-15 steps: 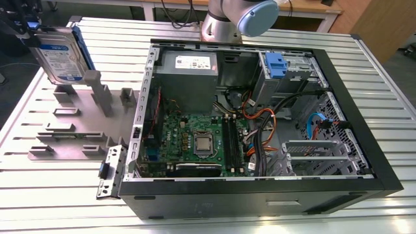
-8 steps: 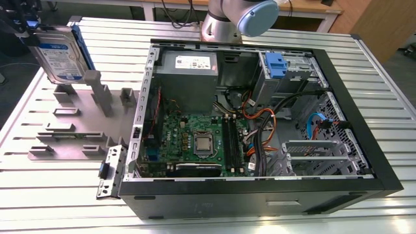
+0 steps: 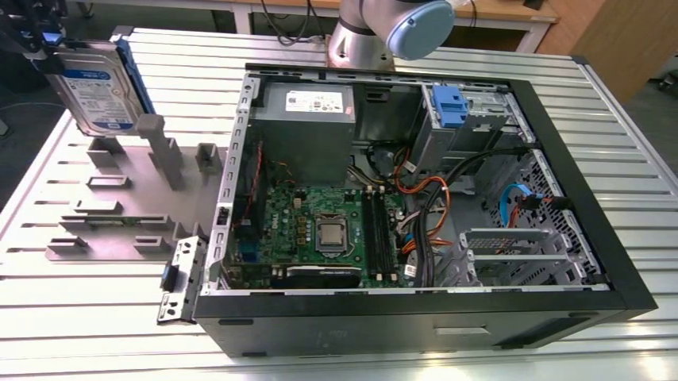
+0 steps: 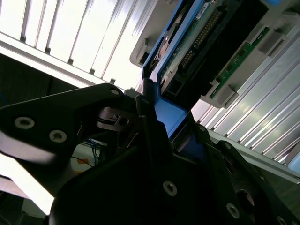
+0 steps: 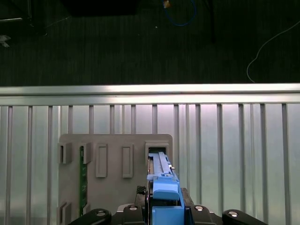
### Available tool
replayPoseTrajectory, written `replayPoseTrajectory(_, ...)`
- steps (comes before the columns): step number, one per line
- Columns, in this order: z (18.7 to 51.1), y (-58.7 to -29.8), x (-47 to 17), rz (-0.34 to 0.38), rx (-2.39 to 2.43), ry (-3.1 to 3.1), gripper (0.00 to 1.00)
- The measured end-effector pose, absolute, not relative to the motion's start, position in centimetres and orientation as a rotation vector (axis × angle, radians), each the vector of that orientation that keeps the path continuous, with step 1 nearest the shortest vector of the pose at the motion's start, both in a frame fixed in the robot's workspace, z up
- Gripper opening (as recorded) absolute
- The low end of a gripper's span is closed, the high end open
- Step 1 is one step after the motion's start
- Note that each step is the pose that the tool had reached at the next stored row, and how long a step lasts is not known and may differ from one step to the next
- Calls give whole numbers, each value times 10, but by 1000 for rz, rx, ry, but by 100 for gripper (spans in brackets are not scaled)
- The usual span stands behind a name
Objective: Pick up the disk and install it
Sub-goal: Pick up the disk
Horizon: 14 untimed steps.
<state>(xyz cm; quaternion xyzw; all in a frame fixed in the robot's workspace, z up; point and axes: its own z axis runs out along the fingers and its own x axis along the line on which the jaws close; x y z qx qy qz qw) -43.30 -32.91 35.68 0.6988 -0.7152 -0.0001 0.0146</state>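
The disk (image 3: 98, 87), a silver drive with a blue-and-white label in a blue carrier, stands upright at the exterior view's far left, over the grey slotted holder (image 3: 117, 198). My gripper (image 3: 40, 44) is shut on its top edge. In the first wrist view the blue carrier (image 5: 164, 190) runs from between my fingers down toward an open slot (image 5: 157, 150) of the holder plate (image 5: 115, 183). In the second wrist view the black fingers (image 4: 154, 126) clamp the carrier's blue end, and the disk (image 4: 192, 51) shows its circuit-board underside.
An open computer case (image 3: 625, 262) lies on the slatted aluminium table (image 3: 63, 317) in the exterior view's middle and right. Inside are a grey power supply box (image 3: 307, 119), the motherboard (image 3: 317, 230), cables, and a drive bay with a blue latch (image 3: 449, 107). The arm's base (image 3: 366, 40) stands behind the case.
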Motion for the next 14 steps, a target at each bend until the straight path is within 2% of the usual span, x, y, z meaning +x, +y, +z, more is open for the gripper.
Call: replayPoseTrajectory(14, 361, -329, -433, -1, 2175, -2226, 36)
